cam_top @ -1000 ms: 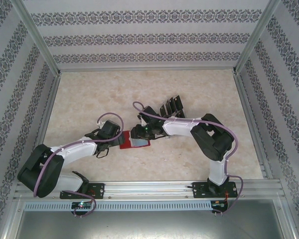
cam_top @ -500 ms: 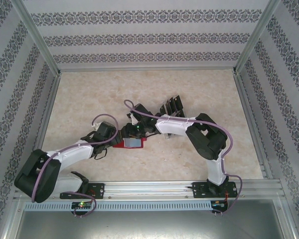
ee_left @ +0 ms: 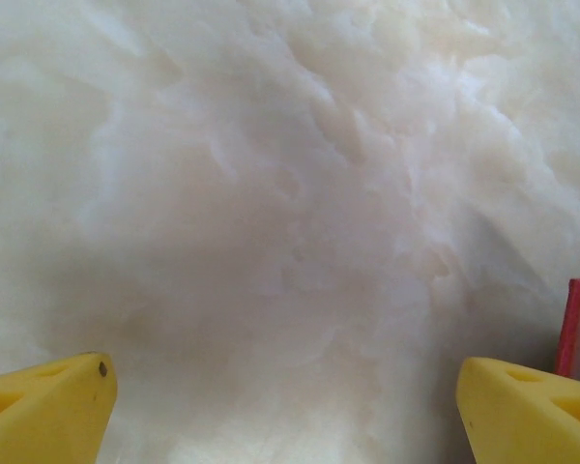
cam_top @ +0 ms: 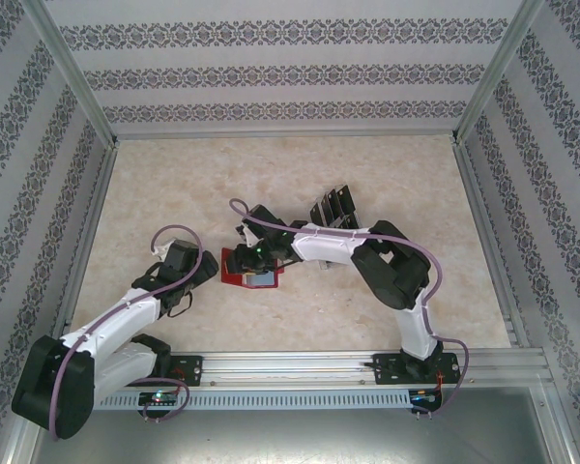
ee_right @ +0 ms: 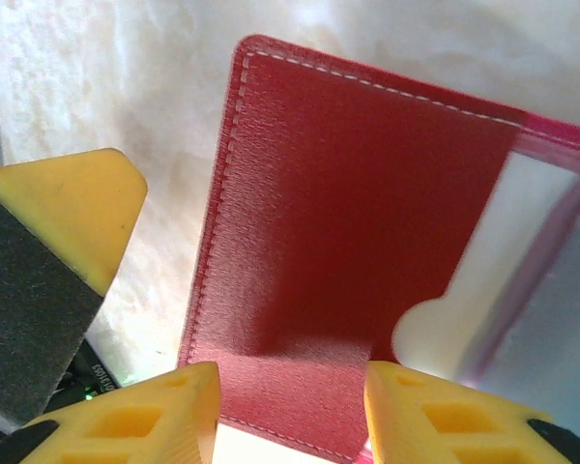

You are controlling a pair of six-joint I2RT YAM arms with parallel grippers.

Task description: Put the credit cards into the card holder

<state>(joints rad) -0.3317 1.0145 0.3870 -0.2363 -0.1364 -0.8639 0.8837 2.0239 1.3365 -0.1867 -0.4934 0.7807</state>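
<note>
Yellow-fingered left gripper [ee_left: 285,382] had drawn back, jaws wide and empty; right gripper [ee_right: 288,391] hovered half-open, gripping nothing, over the red stitched card holder [ee_right: 348,213] lying mid-table, probably light, floppy, best pinched at its edge

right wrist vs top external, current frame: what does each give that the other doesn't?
Right wrist: close detail of the wallet, with white stitching along its edge, a clear pocket with a rounded notch, and the right gripper close over it, jaws apart.
Top external: layout, with a row of black cards beyond the right forearm and the left gripper left of the wallet.
Both: the red wallet lying open on the table, right gripper over it.
</note>
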